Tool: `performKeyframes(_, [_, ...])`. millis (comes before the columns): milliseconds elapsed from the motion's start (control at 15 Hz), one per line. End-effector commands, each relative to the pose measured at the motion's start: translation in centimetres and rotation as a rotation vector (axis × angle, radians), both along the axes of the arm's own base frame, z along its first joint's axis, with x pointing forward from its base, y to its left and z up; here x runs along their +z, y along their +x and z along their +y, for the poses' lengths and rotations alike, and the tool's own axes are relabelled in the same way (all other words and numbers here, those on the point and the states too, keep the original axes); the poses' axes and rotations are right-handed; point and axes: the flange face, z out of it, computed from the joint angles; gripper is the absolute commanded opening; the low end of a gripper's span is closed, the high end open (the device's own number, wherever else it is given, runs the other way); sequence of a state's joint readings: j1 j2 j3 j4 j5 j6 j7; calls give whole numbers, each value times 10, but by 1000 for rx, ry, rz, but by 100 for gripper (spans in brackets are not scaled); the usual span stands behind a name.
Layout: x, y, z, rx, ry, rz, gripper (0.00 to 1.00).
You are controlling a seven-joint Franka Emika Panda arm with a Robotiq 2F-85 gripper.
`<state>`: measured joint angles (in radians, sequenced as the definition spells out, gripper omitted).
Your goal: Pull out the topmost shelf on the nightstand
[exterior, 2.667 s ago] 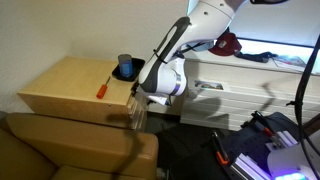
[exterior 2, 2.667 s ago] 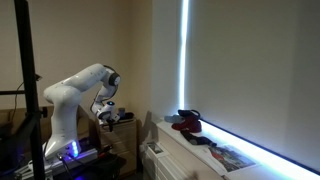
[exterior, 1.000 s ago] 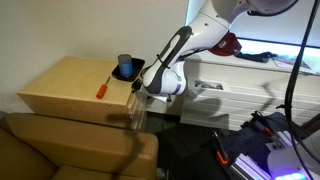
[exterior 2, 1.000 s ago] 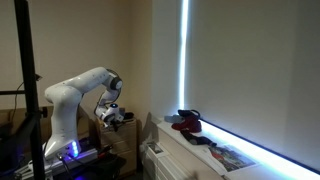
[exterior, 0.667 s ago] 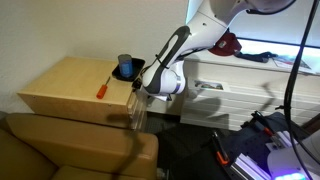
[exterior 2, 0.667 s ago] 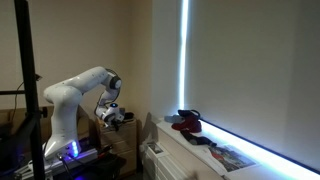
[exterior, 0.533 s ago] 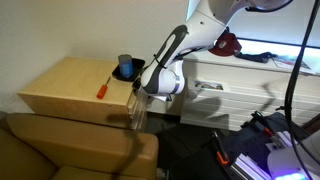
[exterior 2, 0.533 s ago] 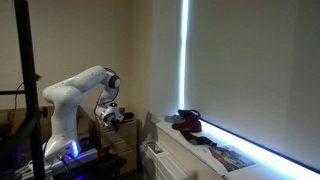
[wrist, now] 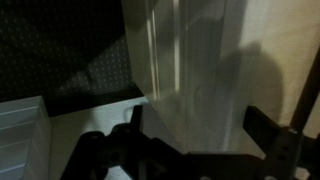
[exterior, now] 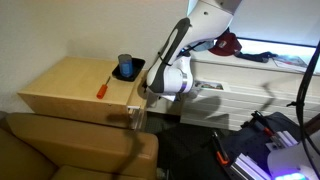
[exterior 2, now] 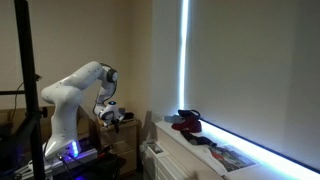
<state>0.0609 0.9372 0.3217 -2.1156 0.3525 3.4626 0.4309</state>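
The nightstand (exterior: 70, 85) is a light tan wooden box with a flat top, seen in an exterior view. At its front corner a thin pale board, the topmost shelf (exterior: 136, 116), sticks out a little. My gripper (exterior: 143, 97) hangs at that corner, just above the board. In the wrist view my two dark fingers stand wide apart (wrist: 200, 125) with a clear, glassy panel between them and pale tan wood behind it; I cannot see them pressing on it. My arm and gripper (exterior 2: 112, 117) also show small and dim from another side.
A red-handled screwdriver (exterior: 103, 87) and a blue cup (exterior: 126, 67) rest on the nightstand top. A brown leather seat (exterior: 70, 145) stands close in front. A white slatted unit (exterior: 230, 95) with a dark red item (exterior: 228, 43) stands behind my arm. Cables hang in the air by my base.
My wrist has shifted slightly to the right, away from the nightstand front. I cannot tell whether the board moved.
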Motion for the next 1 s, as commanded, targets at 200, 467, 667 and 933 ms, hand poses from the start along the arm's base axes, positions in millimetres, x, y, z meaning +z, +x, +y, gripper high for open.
performKeyframes(200, [-17, -65, -100, -126, -175, 143, 100])
performKeyframes(467, [-8, -100, -154, -207, -262, 204, 100])
performKeyframes(667, [-6, -120, -180, -275, -328, 249, 100])
performKeyframes(933, [-8, -139, -193, -354, -387, 302, 100])
